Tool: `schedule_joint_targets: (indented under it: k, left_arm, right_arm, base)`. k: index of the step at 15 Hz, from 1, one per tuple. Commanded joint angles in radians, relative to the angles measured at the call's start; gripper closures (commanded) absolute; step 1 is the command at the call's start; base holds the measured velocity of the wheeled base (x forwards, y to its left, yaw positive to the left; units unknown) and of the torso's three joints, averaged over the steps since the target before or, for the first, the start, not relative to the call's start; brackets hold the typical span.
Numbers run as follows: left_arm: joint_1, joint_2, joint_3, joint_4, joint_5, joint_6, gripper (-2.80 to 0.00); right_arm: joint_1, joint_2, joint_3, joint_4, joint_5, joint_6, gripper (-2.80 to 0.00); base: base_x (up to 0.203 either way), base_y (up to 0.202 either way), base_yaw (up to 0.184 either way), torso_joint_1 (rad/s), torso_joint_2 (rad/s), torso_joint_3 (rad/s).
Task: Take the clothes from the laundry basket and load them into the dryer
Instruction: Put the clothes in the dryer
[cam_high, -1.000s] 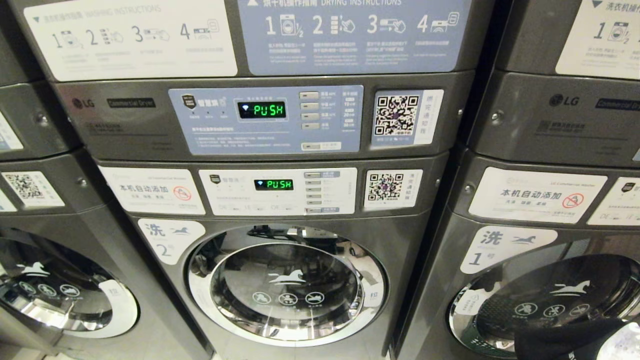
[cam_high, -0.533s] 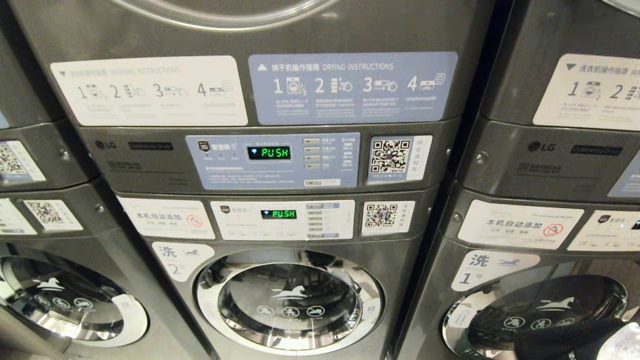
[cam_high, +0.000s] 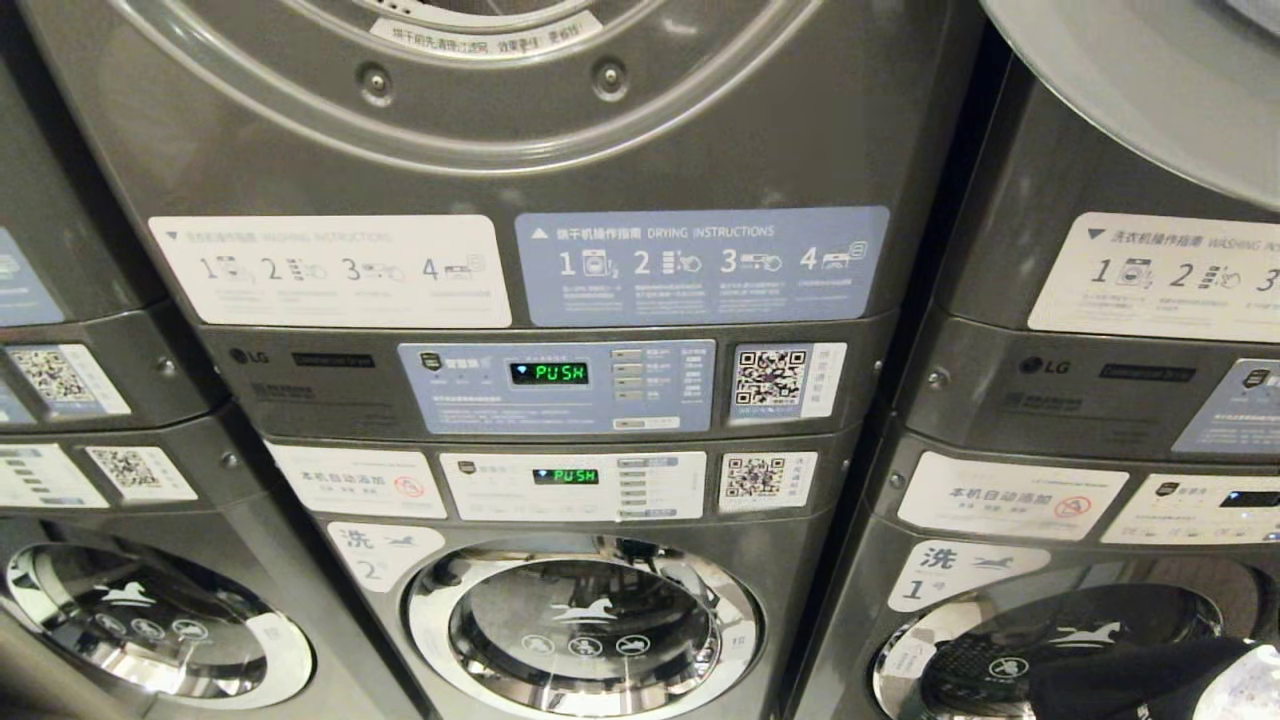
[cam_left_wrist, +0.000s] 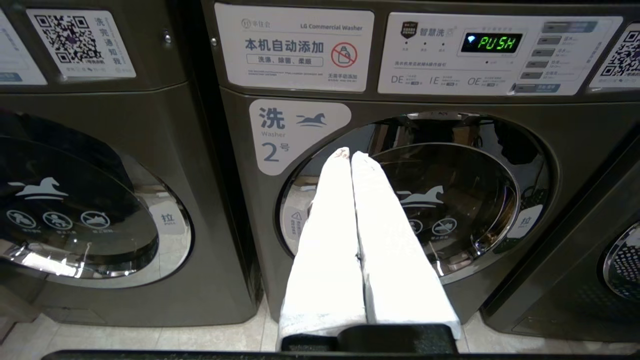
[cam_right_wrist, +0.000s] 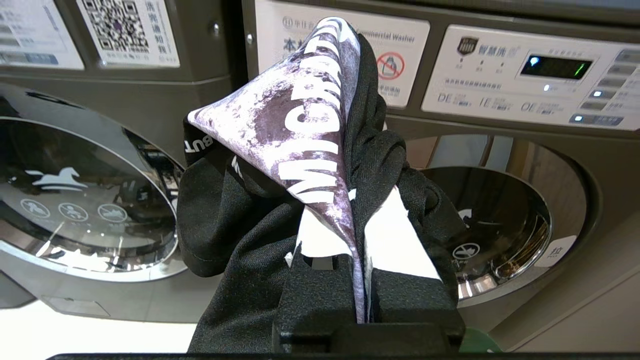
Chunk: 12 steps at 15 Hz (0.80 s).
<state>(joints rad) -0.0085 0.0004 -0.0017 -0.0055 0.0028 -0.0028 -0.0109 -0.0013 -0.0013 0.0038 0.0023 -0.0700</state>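
I have the right gripper (cam_right_wrist: 362, 280) clamped on a black garment (cam_right_wrist: 240, 225) with a purple-and-white printed panel; the cloth is pinched between the two white fingers (cam_right_wrist: 395, 240) and bunches up over them. It hangs in front of the washer marked 1 (cam_high: 1060, 620), and from the head camera I see only a dark fold of it at that washer's door, low on the right. My left gripper (cam_left_wrist: 351, 155) has its white fingers pressed together with nothing between them, and it points at the door of the washer marked 2 (cam_high: 585, 625). Directly above that washer sits the dryer (cam_high: 480, 110), its control panel (cam_high: 560, 385) showing PUSH in green and the lower rim of its round door just visible. The laundry basket is out of view
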Motion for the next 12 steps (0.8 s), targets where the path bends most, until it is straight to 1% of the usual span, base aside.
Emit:
schedule_joint_targets:
  k: [1,12]
  left_arm:
    - [0.001,0.0,0.0,-0.001,0.0,0.0,0.0]
    - [0.0,0.0,0.0,-0.001,0.0,0.0,0.0]
  right_arm:
    - [0.0,0.0,0.001,-0.001,0.001,-0.001,0.0]
    - [0.0,0.0,0.001,-0.001,0.004,-0.007,0.0]
  base:
    - [0.0,0.0,0.0,0.149,-0.36,-0.193]
    - [0.0,0.0,0.0,0.153,-0.33,-0.18]
